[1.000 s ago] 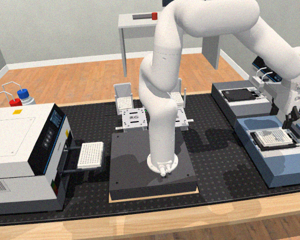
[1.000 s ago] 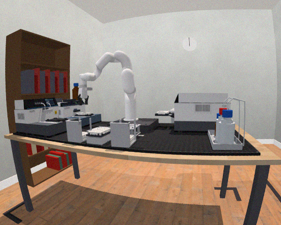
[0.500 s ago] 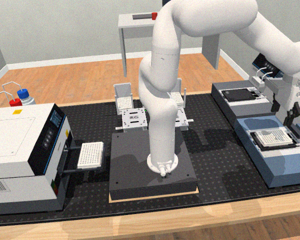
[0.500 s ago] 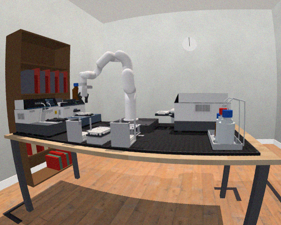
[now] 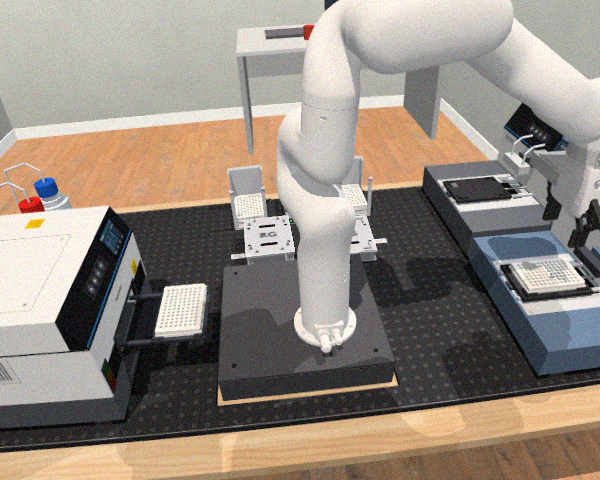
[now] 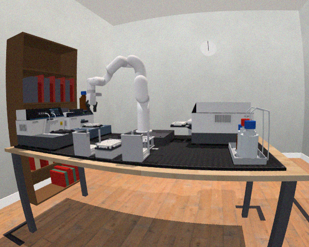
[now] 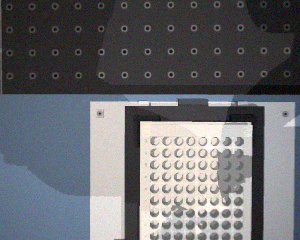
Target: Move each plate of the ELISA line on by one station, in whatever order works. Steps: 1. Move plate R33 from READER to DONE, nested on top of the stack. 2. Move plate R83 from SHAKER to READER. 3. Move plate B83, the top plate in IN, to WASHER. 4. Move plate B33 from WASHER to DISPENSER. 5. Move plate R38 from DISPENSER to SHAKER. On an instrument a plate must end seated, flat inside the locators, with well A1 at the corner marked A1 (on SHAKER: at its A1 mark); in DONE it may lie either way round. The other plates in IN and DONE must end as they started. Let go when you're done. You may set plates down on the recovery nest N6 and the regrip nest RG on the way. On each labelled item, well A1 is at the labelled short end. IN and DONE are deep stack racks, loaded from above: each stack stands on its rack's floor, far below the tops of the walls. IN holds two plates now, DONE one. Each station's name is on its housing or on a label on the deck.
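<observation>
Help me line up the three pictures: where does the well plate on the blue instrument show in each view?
Top: the well plate lies far right, below the open end effector.
Exterior: well plate sits left of centre, under the end effector.
Wrist: well plate fills the lower middle.
Shared landmark: the blue instrument.

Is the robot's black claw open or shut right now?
Open. The black two-finger gripper hangs above the white well plate on the blue instrument, its fingers spread wide with nothing between them.
</observation>
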Tool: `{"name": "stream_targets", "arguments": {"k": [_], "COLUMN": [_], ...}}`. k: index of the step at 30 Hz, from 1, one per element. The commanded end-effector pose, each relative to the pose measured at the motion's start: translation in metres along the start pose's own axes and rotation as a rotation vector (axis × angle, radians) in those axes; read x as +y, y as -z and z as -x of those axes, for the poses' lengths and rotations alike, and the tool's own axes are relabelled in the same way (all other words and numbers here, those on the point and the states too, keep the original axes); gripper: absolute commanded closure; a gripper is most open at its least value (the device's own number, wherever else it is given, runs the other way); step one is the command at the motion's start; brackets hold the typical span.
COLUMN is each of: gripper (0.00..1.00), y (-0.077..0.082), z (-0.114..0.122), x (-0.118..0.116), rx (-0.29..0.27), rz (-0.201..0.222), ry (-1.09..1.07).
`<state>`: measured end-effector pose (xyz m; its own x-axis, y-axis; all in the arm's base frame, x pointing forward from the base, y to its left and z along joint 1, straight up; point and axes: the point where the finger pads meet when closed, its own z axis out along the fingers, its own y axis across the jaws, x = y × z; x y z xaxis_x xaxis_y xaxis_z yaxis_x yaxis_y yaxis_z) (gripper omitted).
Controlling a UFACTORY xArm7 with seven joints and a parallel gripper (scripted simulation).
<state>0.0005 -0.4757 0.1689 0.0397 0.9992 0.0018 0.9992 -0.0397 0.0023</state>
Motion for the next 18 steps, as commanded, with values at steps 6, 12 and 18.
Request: {"name": "stream_targets", "arguments": {"k": [6, 12, 18], "gripper": [0.0, 0.0, 0.0], "y": [0.002, 0.002, 0.002], "z": [-0.025, -0.038, -0.055], "x": [0.002, 0.003, 0.004], "rx": [-0.004, -0.004, -0.004], "rz": [0.0, 0.0, 0.0], "ry": [0.104, 0.104, 0.104]}}
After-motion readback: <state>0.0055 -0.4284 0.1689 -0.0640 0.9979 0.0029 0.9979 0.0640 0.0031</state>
